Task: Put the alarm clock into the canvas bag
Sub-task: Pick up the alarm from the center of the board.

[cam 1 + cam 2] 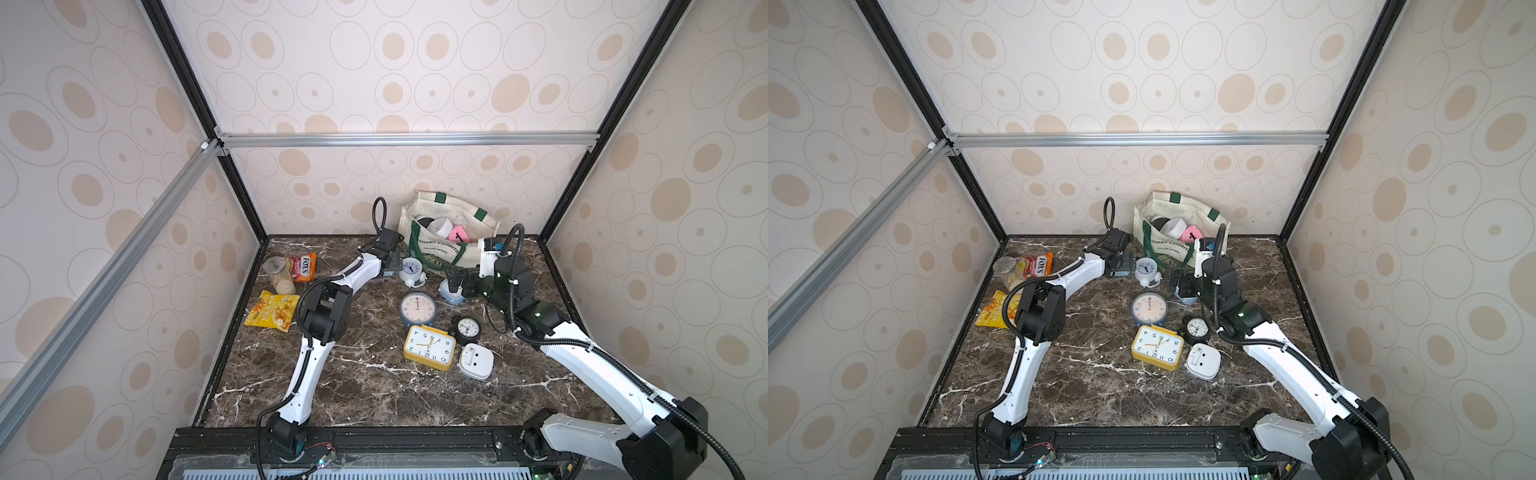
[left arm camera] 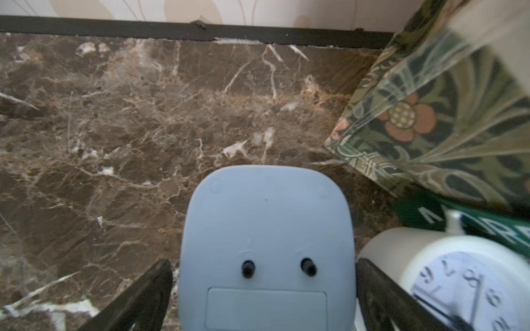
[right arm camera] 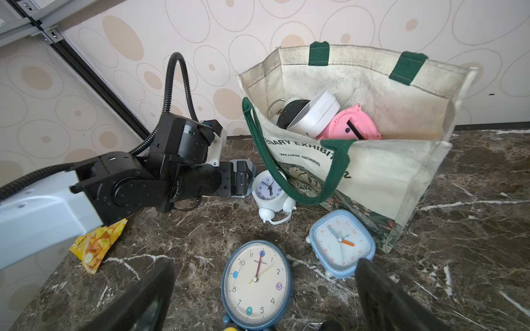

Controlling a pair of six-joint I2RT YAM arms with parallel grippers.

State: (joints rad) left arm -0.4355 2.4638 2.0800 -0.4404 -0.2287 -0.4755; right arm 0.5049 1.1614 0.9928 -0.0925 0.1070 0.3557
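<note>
The left gripper point(image 2: 263, 262) has its jaws spread to their widest on either side of a pale grey-blue alarm clock point(image 2: 266, 217), seen from the back (two knobs, battery cover). A sliver of the marble tabletop point(image 2: 114, 129) shows between one finger and the case, so the clock is bracketed, not clamped. Just beside the other finger lies a white twin-bell clock point(image 2: 459, 280). Close beyond it the canvas bag point(image 2: 430, 114) stands open near the back wall, with a green strap handle point(image 3: 337, 154) drooping over its front panel. The bag already holds a white clock point(image 3: 312, 114), a black clock point(image 3: 291, 114) and a pink clock point(image 3: 352, 126). The right gripper point(image 3: 265, 262), equally wide and empty, hangs over a round blue-rimmed clock point(image 3: 256, 283), near a pale blue square clock point(image 3: 341, 243). Likely hazards: on closing, the finger next to the twin-bell clock may nudge it or pinch it. The smooth, rounded case may slip from a narrow grip. On the way over, the load may snag the drooping strap or fold the bag's soft wall inward. The right arm, close to the bag mouth, may obstruct the drop. Not visible: the grey-blue clock's dial, whether it stands or lies, and the finger bases, which are cut off. In both top views the left gripper hides most of this clock.
</note>
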